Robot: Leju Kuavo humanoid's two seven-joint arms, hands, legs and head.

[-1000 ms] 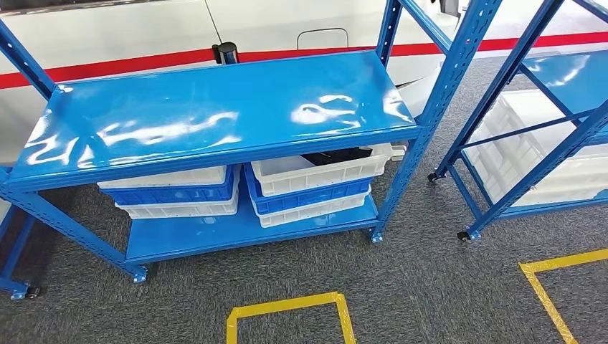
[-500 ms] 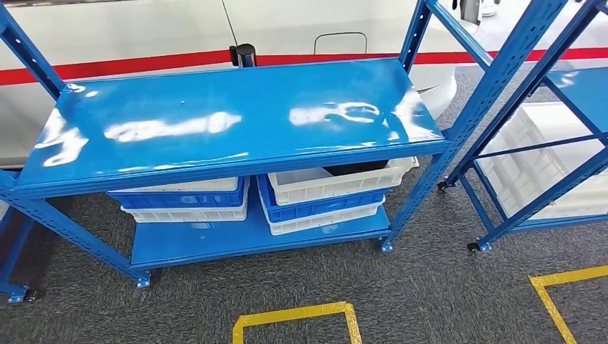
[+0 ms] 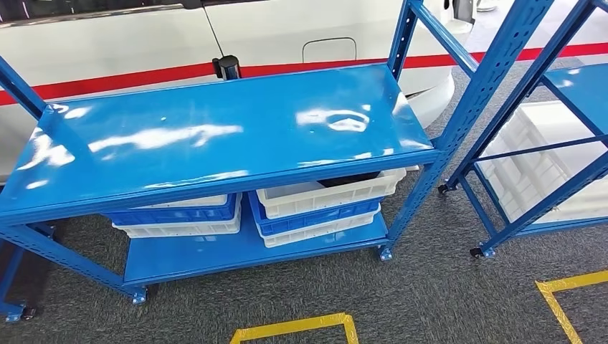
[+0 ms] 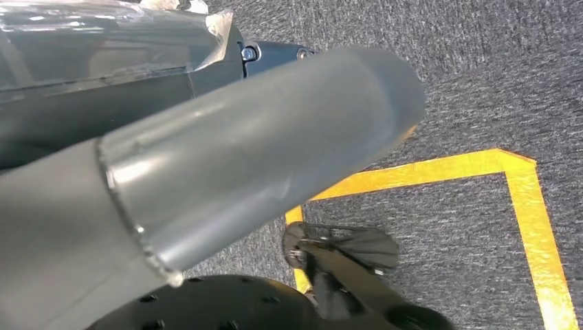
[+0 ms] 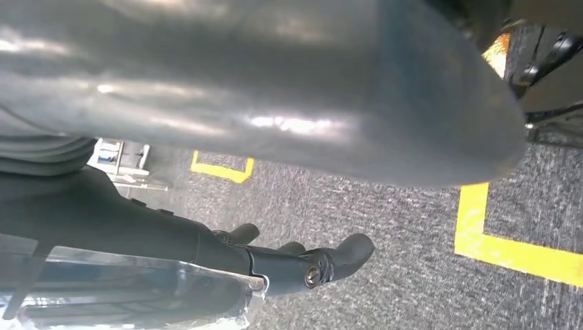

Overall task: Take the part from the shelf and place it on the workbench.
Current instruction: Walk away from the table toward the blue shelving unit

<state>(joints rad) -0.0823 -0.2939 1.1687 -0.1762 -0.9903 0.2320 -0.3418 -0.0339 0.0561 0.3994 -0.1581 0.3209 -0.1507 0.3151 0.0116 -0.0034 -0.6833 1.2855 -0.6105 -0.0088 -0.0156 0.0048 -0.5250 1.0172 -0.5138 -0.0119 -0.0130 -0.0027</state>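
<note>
Shelf (image 3: 215, 136) stands ahead; a dark part (image 3: 351, 179) lies in the top right crate (image 3: 330, 195) under it. Left hand (image 4: 227, 158) and right hand (image 5: 275, 89) hang empty, fingers apart. Step closer, then reach low.

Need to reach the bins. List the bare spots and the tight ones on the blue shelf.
The top board is bare from post to post. The bottom board is bare along its front edge. Tight: the left stack of bins and the right stack sit close under the top board.
</note>
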